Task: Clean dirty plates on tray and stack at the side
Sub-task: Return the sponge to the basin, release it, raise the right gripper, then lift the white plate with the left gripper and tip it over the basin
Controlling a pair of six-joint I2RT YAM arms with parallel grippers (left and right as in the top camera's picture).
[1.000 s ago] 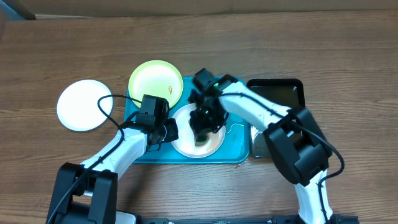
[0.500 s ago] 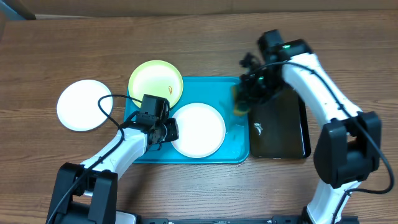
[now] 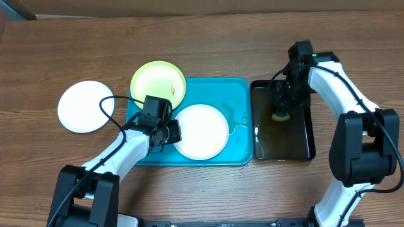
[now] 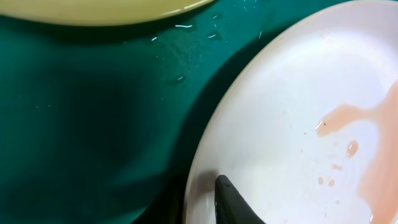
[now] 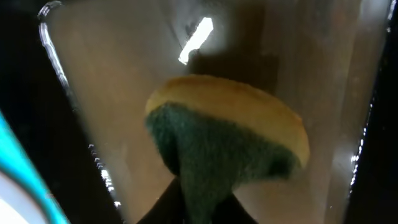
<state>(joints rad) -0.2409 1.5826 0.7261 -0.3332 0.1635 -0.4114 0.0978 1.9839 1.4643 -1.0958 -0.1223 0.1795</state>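
Observation:
A white plate (image 3: 202, 131) lies on the turquoise tray (image 3: 238, 94); its wet surface fills the right half of the left wrist view (image 4: 298, 124). My left gripper (image 3: 170, 132) is shut on this plate's left rim, one finger (image 4: 233, 202) resting inside it. The yellow-green plate (image 3: 158, 84) sits on the tray's back left corner, with an orange speck on it. A second white plate (image 3: 83, 106) lies on the table to the left. My right gripper (image 3: 282, 106) is opening around a yellow and green sponge (image 5: 224, 143) over the black tray (image 3: 303, 135).
The black tray (image 5: 112, 93) holds brownish water. A black cable loops near the left white plate. The wooden table stretches around both trays.
My right gripper has carried the sponge off the white plate, rightward across the turquoise tray, to the black tray. The left gripper has kept still on the plate rim.

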